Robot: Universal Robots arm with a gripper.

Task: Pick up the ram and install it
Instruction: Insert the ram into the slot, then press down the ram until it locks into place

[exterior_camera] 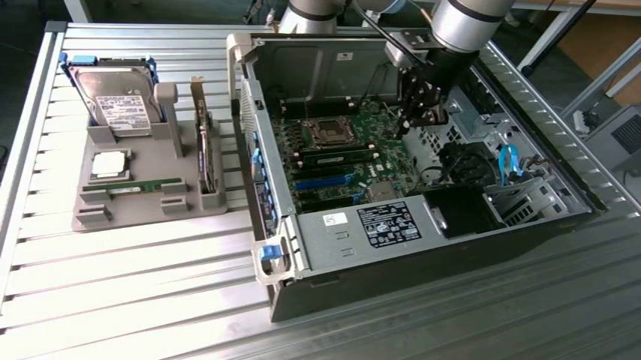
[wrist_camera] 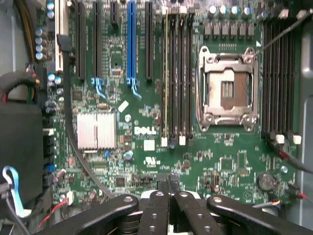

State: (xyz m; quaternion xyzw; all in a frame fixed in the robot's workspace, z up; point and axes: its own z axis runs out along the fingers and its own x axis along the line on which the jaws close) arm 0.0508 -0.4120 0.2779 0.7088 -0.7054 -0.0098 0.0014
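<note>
Your arm comes down from the top of the exterior view into the open computer case (exterior_camera: 263, 259), with the silver forearm tilted and the black wrist section pointing steeply downward. The gripper (exterior_camera: 421, 120) hangs above the green motherboard (exterior_camera: 386, 154), toward the exterior view's right of the empty processor socket (exterior_camera: 328, 132). In the wrist view the gripper (wrist_camera: 167, 188) looks straight down on the board; its two black fingers (wrist_camera: 157, 203) are pressed together with nothing between them, so record the tool as closed and empty.

You will find a ram stick (exterior_camera: 335, 157) already seated in a slot on the board, lying just below the socket in the exterior view, a narrow green strip with dark chips. In the wrist view the memory slots (wrist_camera: 177, 78) run beside the socket (wrist_camera: 229, 90); which one is filled cannot be told there.

A second green stick (exterior_camera: 135, 184) lies flat in the grey parts holder (exterior_camera: 140, 210) on the table (exterior_camera: 120, 300), well apart from the gripper, on the exterior view's left of the case. The same holder carries a hard drive (exterior_camera: 115, 101) standing upright at the back, a square silver processor (exterior_camera: 108, 163) below it, and a card (exterior_camera: 207, 154) set on edge in a slot.
</note>
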